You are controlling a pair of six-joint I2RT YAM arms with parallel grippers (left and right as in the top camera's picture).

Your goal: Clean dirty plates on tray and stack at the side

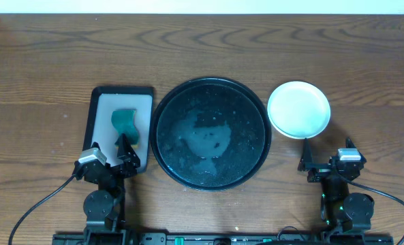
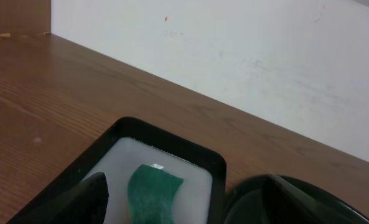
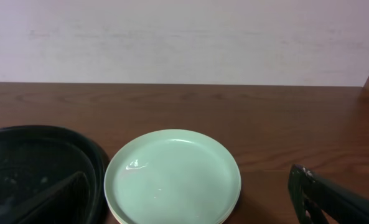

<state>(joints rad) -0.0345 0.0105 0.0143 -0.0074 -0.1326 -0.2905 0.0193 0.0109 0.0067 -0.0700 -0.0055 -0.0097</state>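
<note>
Mint plates [image 1: 298, 109] are stacked just right of the wet, empty tray [image 1: 242, 109], with the left gripper [image 2: 187, 180] and right gripper [image 3: 188, 173] both spread wide and empty; risk is the right one nudging the slick stack askew.

A large round glossy black tray [image 1: 181, 102] fills the centre. Just beside its right rim sits a stack of pale round plastic plates [image 1: 298, 109], just beside its left a smaller rectangular black tray [image 1: 122, 90]. Open brown wooden tabletop [image 1: 202, 44] lies behind all three.

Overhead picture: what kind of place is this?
Probably a robot practice table for dishwashing, not a real kitchen: there's a wet black tray, a green sponge and stacked plates.
</note>
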